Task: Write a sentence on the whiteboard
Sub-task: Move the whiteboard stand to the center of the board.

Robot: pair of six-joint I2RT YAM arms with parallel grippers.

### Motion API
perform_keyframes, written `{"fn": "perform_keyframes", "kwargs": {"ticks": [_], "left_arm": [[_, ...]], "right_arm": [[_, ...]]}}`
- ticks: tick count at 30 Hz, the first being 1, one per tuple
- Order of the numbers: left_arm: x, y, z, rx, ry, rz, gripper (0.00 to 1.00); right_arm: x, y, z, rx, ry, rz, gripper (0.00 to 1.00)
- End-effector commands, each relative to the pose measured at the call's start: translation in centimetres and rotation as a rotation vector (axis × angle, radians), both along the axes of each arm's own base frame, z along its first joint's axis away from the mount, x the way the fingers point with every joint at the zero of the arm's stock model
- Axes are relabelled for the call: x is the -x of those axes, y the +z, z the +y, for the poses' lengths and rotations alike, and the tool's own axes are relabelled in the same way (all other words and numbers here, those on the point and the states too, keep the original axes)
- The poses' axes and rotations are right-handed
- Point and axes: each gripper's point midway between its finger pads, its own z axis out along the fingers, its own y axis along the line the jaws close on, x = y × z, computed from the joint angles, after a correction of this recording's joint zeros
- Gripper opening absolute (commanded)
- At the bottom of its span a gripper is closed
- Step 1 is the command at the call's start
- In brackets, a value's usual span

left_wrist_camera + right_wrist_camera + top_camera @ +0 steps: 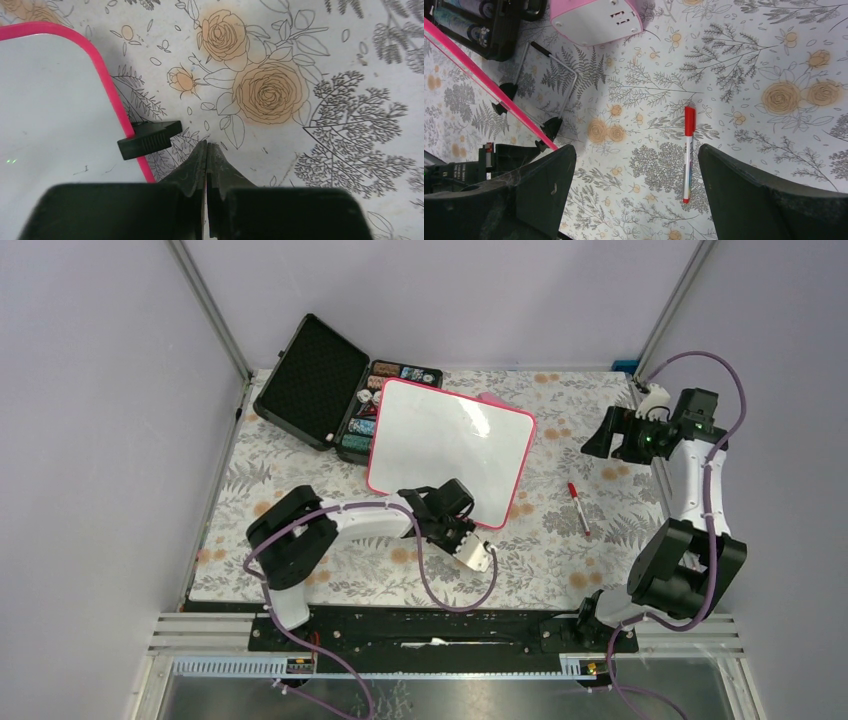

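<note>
The whiteboard (450, 445) with its pink rim stands tilted at mid-table, and no sentence shows on its white face. In the left wrist view its rim (107, 85) and one black foot (149, 140) lie just left of my left gripper (207, 145). That gripper is shut with nothing between its fingers, low over the flowered cloth at the board's near edge (440, 518). A red-capped marker (578, 508) lies on the cloth right of the board. My right gripper (636, 150) hangs wide open high above the marker (687, 152), at the right side (605, 438).
An open black foam-lined case (310, 380) holding poker chips (385, 405) sits behind the board's left side. A pink and white block (596, 20) lies behind the board. The board's wire stand (559, 65) reaches out behind it. Metal frame posts stand at the back corners.
</note>
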Motion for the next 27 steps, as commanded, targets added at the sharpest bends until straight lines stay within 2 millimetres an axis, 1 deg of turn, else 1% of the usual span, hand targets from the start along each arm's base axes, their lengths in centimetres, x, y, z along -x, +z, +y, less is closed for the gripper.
{"fn": "perform_keyframes", "kwargs": {"ticks": [1, 4, 8, 13, 15, 19, 23, 26, 27], "left_arm": [[-2.2, 0.4, -2.2, 0.036, -0.034, -0.098, 0.00], [-3.3, 0.0, -3.1, 0.039, -0.027, -0.122, 0.00], [-4.5, 0.5, -5.3, 0.074, -0.023, -0.138, 0.00], [-4.7, 0.7, -8.6, 0.122, -0.024, -0.122, 0.00], [-4.6, 0.9, -10.2, 0.150, -0.021, -0.122, 0.00], [-5.1, 0.9, -13.3, 0.191, 0.017, -0.094, 0.00], [-6.4, 1.3, -15.5, 0.250, 0.074, -0.092, 0.00], [-7.2, 1.5, -16.9, 0.288, 0.149, -0.057, 0.00], [-7.9, 2.1, -17.6, 0.306, 0.191, -0.057, 0.00]], "right_arm": [[-0.2, 1.6, -0.5, -0.001, 0.032, -0.052, 0.99], [0.1, 1.2, -0.8, -0.017, 0.046, -0.037, 0.99], [0.4, 0.9, -1.4, -0.041, 0.056, -0.024, 0.99], [0.6, 0.3, -2.0, -0.034, 0.057, -0.017, 0.99], [0.8, 0.1, -2.1, -0.036, 0.066, -0.008, 0.99], [1.4, 0.1, -2.2, -0.049, 0.088, -0.005, 0.99], [2.1, 0.0, -2.3, -0.045, 0.101, -0.001, 0.99], [2.5, -0.1, -1.9, -0.054, 0.120, 0.004, 0.99], [2.7, -0.1, -1.8, -0.060, 0.127, 0.003, 0.99]]}}
